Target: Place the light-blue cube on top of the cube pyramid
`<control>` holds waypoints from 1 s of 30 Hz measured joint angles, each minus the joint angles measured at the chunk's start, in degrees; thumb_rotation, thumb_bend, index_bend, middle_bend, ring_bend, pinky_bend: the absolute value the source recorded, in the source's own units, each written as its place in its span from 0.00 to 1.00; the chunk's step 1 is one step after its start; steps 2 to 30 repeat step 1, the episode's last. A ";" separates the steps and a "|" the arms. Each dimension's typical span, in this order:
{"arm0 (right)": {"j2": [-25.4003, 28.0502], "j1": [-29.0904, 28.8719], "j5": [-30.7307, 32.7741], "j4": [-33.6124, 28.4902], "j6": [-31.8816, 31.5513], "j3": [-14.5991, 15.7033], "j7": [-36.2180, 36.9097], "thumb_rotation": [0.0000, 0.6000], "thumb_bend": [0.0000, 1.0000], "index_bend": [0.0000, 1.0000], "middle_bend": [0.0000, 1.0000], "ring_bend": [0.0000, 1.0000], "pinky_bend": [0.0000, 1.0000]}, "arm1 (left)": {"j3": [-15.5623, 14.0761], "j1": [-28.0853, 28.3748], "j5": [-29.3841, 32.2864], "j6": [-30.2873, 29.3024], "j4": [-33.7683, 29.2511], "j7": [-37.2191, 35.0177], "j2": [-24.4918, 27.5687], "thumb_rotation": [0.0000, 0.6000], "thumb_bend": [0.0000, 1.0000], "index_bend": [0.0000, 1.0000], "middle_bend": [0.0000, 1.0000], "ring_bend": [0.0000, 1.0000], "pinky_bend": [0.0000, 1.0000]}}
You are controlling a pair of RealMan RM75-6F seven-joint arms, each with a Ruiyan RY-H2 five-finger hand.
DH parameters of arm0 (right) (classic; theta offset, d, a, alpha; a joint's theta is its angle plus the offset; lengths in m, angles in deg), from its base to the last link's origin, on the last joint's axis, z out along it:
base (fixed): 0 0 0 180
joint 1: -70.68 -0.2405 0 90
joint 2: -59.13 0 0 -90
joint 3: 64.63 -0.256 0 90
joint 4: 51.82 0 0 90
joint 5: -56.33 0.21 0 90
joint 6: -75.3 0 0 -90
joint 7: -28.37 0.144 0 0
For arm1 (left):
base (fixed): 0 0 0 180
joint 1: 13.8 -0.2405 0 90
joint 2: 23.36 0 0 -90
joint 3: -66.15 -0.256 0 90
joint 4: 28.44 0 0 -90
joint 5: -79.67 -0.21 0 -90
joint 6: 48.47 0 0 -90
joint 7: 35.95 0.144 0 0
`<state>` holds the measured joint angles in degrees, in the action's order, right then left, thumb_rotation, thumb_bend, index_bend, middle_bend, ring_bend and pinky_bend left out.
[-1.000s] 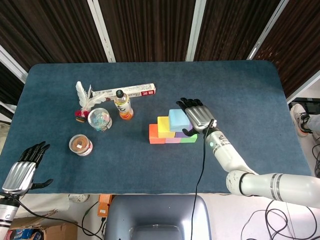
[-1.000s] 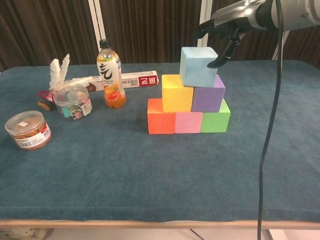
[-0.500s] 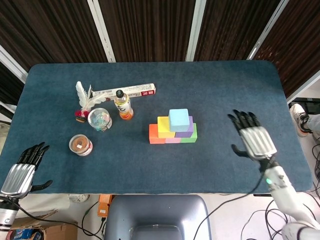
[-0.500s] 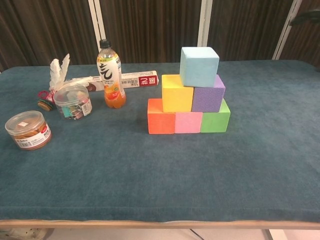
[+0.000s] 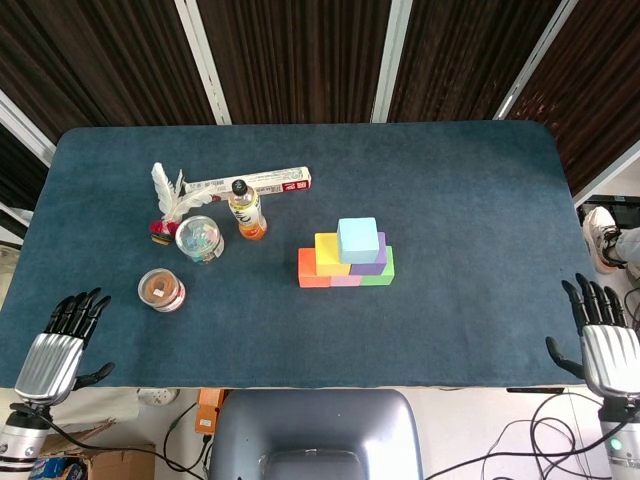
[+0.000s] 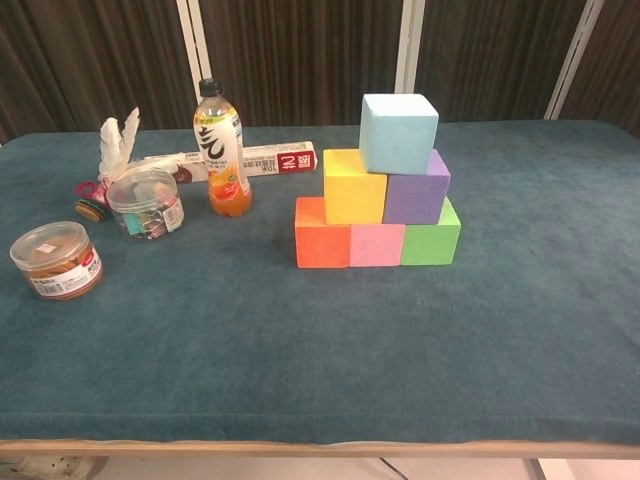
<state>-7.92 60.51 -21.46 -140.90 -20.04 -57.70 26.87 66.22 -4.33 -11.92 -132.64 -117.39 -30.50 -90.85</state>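
Overhead, the light-blue cube [image 5: 358, 239] sits on top of the cube pyramid [image 5: 346, 266], resting across the yellow cube [image 5: 327, 253] and the purple one beside it. The left hand [image 5: 58, 345] hangs off the near-left corner of the table [image 5: 480, 210], fingers spread and holding nothing. The right hand [image 5: 604, 340] is off the near-right corner, fingers likewise apart and empty, well away from the pyramid. To the left of the stack stand an orange-drink bottle [image 5: 245, 210], a long red-and-white box [image 5: 252, 183], a white feather toy [image 5: 168, 195], a clear tub [image 5: 199, 239] and a brown-lidded tub [image 5: 161, 290].

From the chest, neither hand shows. The light-blue cube [image 6: 398, 132] stands upright at the top, slightly turned, it seems, against the yellow cube [image 6: 354, 186] and purple cube [image 6: 417, 192] under it. Below them the orange cube [image 6: 322, 232], pink cube [image 6: 377, 244] and green cube [image 6: 432, 238] form the bottom row, touching side by side.
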 measured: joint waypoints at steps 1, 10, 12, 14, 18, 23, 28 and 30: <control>-0.25 0.42 -0.81 0.24 -0.30 -0.26 0.21 1.00 0.27 0.00 0.00 0.00 0.00 | -0.04 0.08 -0.07 0.14 -0.06 -0.01 -0.03 1.00 0.05 0.00 0.00 0.00 0.10; -0.25 0.42 -0.81 0.24 -0.30 -0.26 0.21 1.00 0.27 0.00 0.00 0.00 0.00 | -0.04 0.08 -0.07 0.14 -0.06 -0.01 -0.03 1.00 0.05 0.00 0.00 0.00 0.10; -0.25 0.42 -0.81 0.24 -0.30 -0.26 0.21 1.00 0.27 0.00 0.00 0.00 0.00 | -0.04 0.08 -0.07 0.14 -0.06 -0.01 -0.03 1.00 0.05 0.00 0.00 0.00 0.10; -0.25 0.42 -0.81 0.24 -0.30 -0.26 0.21 1.00 0.27 0.00 0.00 0.00 0.00 | -0.04 0.08 -0.07 0.14 -0.06 -0.01 -0.03 1.00 0.05 0.00 0.00 0.00 0.10; -0.25 0.42 -0.81 0.24 -0.30 -0.26 0.21 1.00 0.27 0.00 0.00 0.00 0.00 | -0.04 0.08 -0.07 0.14 -0.06 -0.01 -0.03 1.00 0.05 0.00 0.00 0.00 0.10; -0.25 0.42 -0.81 0.24 -0.30 -0.26 0.21 1.00 0.27 0.00 0.00 0.00 0.00 | -0.04 0.08 -0.07 0.14 -0.06 -0.01 -0.03 1.00 0.05 0.00 0.00 0.00 0.10; -0.25 0.42 -0.81 0.24 -0.30 -0.26 0.21 1.00 0.27 0.00 0.00 0.00 0.00 | -0.04 0.08 -0.07 0.14 -0.06 -0.01 -0.03 1.00 0.05 0.00 0.00 0.00 0.10; -0.25 0.42 -0.81 0.24 -0.30 -0.26 0.21 1.00 0.27 0.00 0.00 0.00 0.00 | -0.04 0.08 -0.07 0.14 -0.06 -0.01 -0.03 1.00 0.05 0.00 0.00 0.00 0.10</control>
